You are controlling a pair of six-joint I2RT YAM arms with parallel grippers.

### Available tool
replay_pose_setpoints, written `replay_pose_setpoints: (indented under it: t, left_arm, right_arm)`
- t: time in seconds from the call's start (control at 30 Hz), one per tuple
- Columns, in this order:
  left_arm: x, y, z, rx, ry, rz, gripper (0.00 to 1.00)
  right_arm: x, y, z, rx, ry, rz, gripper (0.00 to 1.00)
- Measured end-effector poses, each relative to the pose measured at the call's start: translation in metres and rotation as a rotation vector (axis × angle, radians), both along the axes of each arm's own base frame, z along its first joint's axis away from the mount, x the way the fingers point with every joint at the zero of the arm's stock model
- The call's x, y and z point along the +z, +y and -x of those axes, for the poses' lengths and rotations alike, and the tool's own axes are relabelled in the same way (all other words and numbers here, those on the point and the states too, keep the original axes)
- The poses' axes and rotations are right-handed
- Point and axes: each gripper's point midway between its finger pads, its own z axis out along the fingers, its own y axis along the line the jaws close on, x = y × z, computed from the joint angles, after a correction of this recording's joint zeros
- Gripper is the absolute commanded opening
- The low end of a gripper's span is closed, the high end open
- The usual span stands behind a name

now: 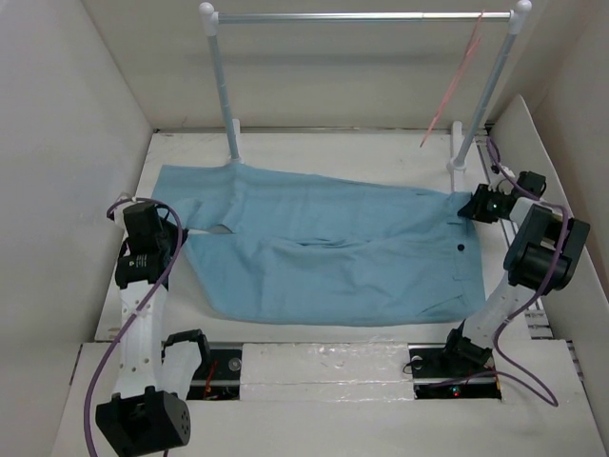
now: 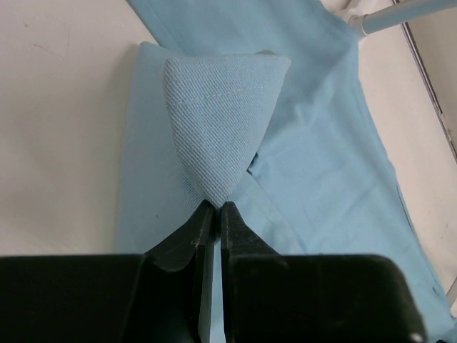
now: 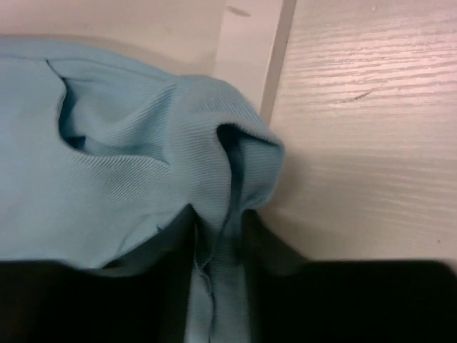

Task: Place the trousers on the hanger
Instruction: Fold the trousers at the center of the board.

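The light blue trousers (image 1: 333, 252) lie spread flat across the table, legs to the left, waistband with a dark button (image 1: 461, 248) to the right. My left gripper (image 1: 186, 231) is shut on a leg hem; in the left wrist view (image 2: 215, 206) a pinched triangle of cloth (image 2: 221, 114) stands up from the fingertips. My right gripper (image 1: 466, 211) is shut on the waistband corner; in the right wrist view (image 3: 218, 221) bunched cloth (image 3: 143, 164) fills the jaws. The thin pink hanger (image 1: 455, 84) hangs from the right end of the rail.
A silver rail (image 1: 362, 16) on two posts with white knobs stands at the back; its left post (image 1: 225, 86) meets the table at the trousers' far edge, the right post (image 1: 481, 105) near my right gripper. White walls close in the sides.
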Motion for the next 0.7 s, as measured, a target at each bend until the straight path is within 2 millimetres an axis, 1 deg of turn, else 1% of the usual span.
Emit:
replay_pose_setpoints:
  t: [0.07,0.1,0.13,0.2,0.3,0.37,0.4,0.43,0.47,0.5,0.53,0.57,0.6,0.63,0.67,0.7]
  left_arm:
    - [-0.002,0.0,0.0,0.0,0.005,-0.002,0.0]
    - [-0.002,0.001,-0.001,0.0,0.005,-0.004,0.0]
    - [-0.002,0.001,-0.002,0.0,0.003,-0.007,0.0]
    - [-0.002,0.004,-0.003,0.005,0.012,-0.016,0.0]
    - [0.002,0.008,-0.009,0.016,0.022,-0.029,0.0]
    - [0.007,0.01,-0.013,0.02,0.015,-0.035,0.0]
    - [0.013,0.011,-0.015,0.022,0.004,-0.04,0.0]
    - [0.013,0.011,-0.015,0.022,0.003,-0.04,0.0]
    - [0.015,0.012,-0.016,0.024,-0.001,-0.044,0.0]
    - [0.016,0.012,-0.016,0.026,-0.002,-0.048,0.0]
    - [0.015,0.013,-0.015,0.027,0.001,-0.049,0.0]
    - [0.015,0.013,-0.014,0.028,0.005,-0.049,0.0]
    - [0.014,0.012,-0.014,0.026,0.009,-0.048,0.0]
    - [0.014,0.012,-0.014,0.024,0.01,-0.046,0.0]
    - [0.013,0.011,-0.014,0.023,0.011,-0.044,0.0]
    - [0.013,0.011,-0.013,0.02,0.013,-0.042,0.0]
  right_arm:
    - [0.005,0.001,0.006,-0.026,-0.011,-0.007,0.1]
    - [0.008,0.0,0.009,-0.046,-0.017,0.001,0.0]
    - [0.01,-0.001,0.012,-0.066,-0.018,0.009,0.0]
    - [0.014,-0.003,0.012,-0.095,-0.014,0.016,0.0]
    - [0.025,-0.003,0.006,-0.112,-0.018,0.035,0.0]
    - [0.042,-0.004,-0.008,-0.109,-0.047,0.055,0.0]
    - [0.054,-0.005,-0.017,-0.106,-0.073,0.067,0.0]
    - [0.067,-0.007,-0.028,-0.1,-0.106,0.08,0.0]
    - [0.079,-0.008,-0.037,-0.098,-0.132,0.089,0.04]
    - [0.092,-0.011,-0.049,-0.098,-0.162,0.101,0.12]
    - [0.102,-0.016,-0.061,-0.1,-0.187,0.112,0.43]
    - [0.11,-0.021,-0.071,-0.11,-0.2,0.118,0.62]
    - [0.114,-0.028,-0.081,-0.122,-0.212,0.134,0.77]
    - [0.115,-0.035,-0.087,-0.143,-0.215,0.154,0.94]
    - [0.112,-0.041,-0.088,-0.16,-0.207,0.166,0.96]
    - [0.107,-0.044,-0.084,-0.178,-0.185,0.173,0.98]
